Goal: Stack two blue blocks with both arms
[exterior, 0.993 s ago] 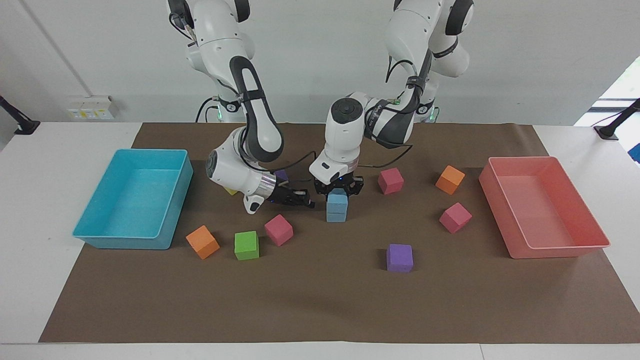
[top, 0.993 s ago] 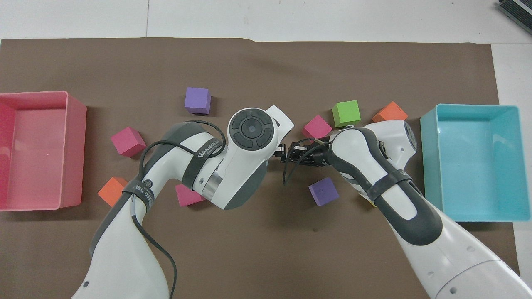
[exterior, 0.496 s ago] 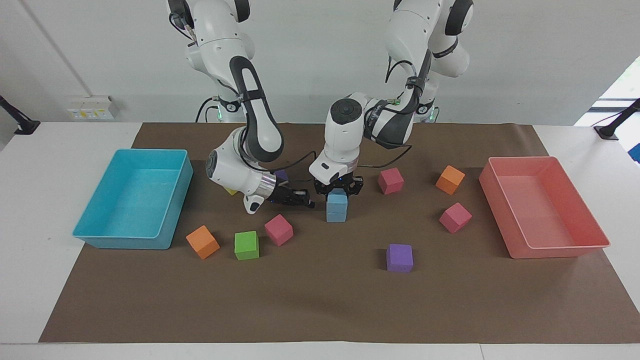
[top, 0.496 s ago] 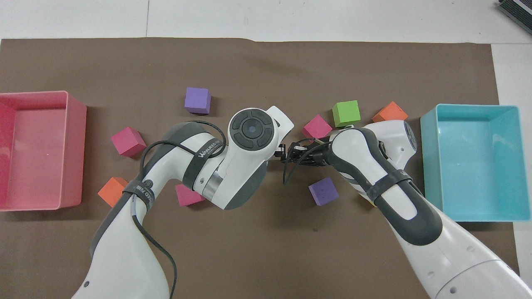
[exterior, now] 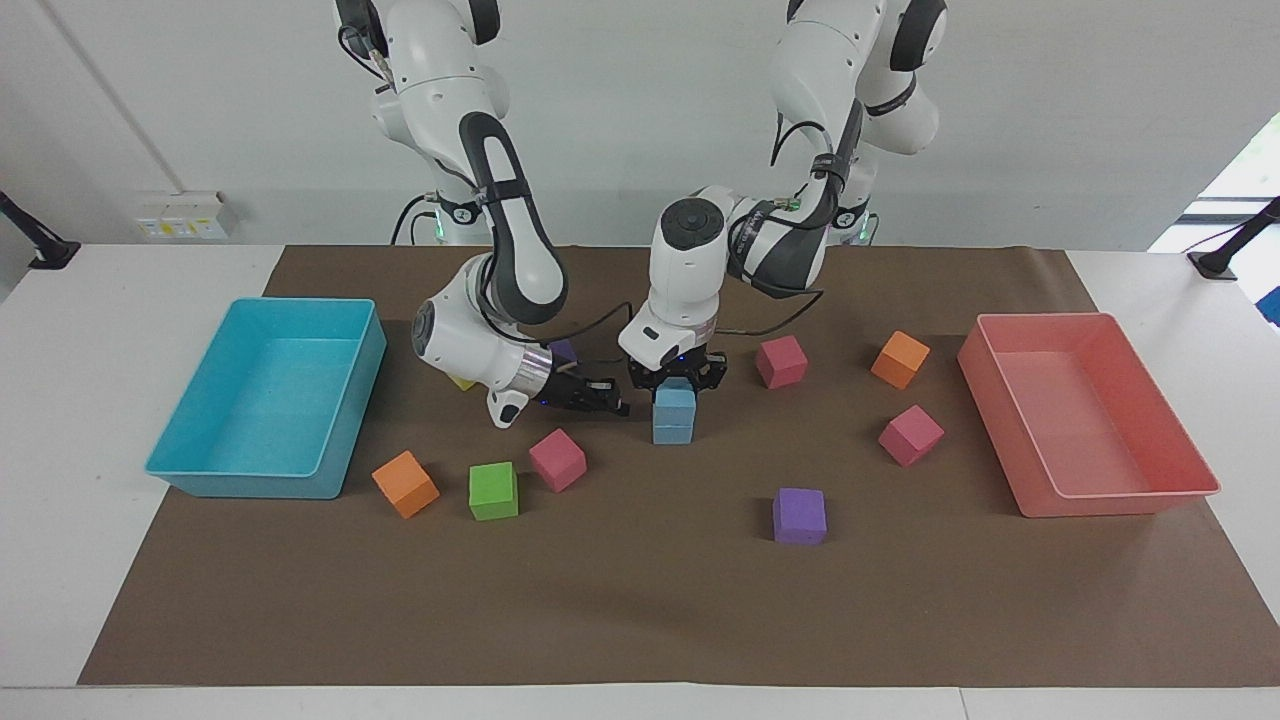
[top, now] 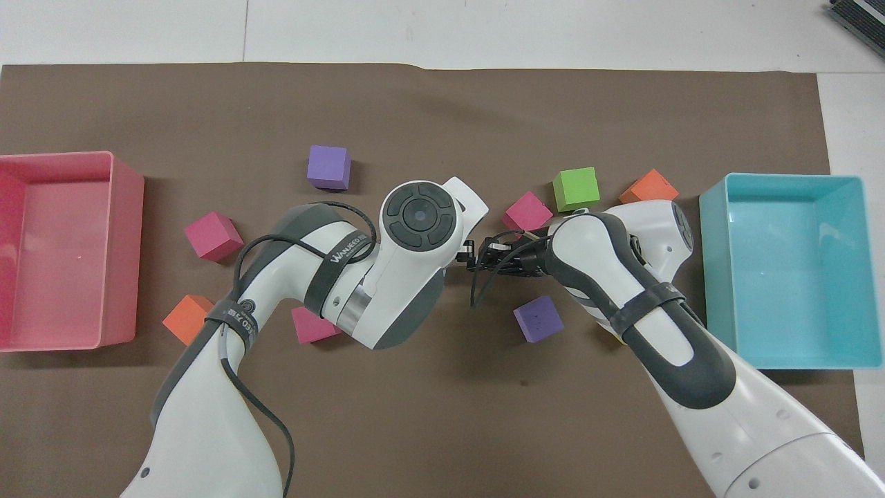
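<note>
Facing view: two light sky-blue foam cubes (exterior: 674, 415) stacked at frame centre. Left gripper (exterior: 677, 378) straddles the top cube, fingers spread or pinching: cannot tell. Right gripper (exterior: 604, 400) lies beside the stack, state unclear. Risk: lifting off skewed drags the top cube.

Overhead view: white left arm (top: 408, 263) hides the stack.

Facing view: high camera across table, looks toward robots, arm bases at top, moderately distant, whole brown mat (exterior: 640, 600) in frame. Overhead view: high above robots' end, looks steeply down and forward, closer. Views half a turn apart. Shared: mat, turquoise tray (exterior: 270, 400) (top: 788, 270), pink tray (exterior: 1085, 415) (top: 62, 249).
</note>
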Tool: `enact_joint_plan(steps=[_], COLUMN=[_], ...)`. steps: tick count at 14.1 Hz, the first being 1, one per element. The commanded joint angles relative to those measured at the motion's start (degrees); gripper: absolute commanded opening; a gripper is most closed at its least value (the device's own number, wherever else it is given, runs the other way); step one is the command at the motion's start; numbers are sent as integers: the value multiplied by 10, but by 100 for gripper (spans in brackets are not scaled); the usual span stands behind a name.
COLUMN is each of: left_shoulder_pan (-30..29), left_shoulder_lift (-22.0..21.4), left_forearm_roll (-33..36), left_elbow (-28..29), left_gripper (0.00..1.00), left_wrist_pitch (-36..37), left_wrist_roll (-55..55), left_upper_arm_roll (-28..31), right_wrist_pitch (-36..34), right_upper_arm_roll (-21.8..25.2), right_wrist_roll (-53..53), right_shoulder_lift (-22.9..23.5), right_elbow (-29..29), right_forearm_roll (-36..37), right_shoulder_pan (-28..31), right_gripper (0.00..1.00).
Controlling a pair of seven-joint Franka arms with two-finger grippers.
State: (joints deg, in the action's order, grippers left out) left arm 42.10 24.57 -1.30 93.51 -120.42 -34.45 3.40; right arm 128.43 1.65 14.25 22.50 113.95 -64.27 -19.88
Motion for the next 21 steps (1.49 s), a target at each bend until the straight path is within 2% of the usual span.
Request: enact_joint_plan(steps=[1,3,4,5,6,7,8,14,21], left_shoulder_pan=[12,12,12,12,12,12,12,7,-21], left_shoulder_lift=[-2,-2,-2,-2,-2,-2,-2,-13,-109], left_forearm_roll=[-7,-7,-7,-7,-8,-8,-7,-7,-7], left_elbow=[4,4,4,4,4,4,5,4,25], left_gripper=[1,2,7,22,50,90,100,100,100], left_wrist_pitch=[4,4,4,3,2,-3,-7,0,98], left_wrist_roll=[-8,-9,-9,-9,-13,-18,-18,-11,39], left_upper_arm_roll=[11,11,11,11,11,11,11,11,11], right_wrist_pitch=[0,0,0,0,0,0,0,0,-2], right_upper_arm_roll=[-3,-3,-3,-3,-3,-3,-3,-3,-2], right_wrist_roll=[25,25,25,25,25,25,25,25,32], right_shoulder_lift=[-4,-4,-4,-4,-4,-4,-4,-4,-6], right_elbow=[7,7,7,7,7,7,7,7,2], right_forearm_roll=[-23,-23,-23,-23,-23,-23,-23,-23,-17], right_shoulder_pan=[5,5,5,5,5,5,5,5,5], right_gripper=[0,0,0,0,0,0,0,0,0])
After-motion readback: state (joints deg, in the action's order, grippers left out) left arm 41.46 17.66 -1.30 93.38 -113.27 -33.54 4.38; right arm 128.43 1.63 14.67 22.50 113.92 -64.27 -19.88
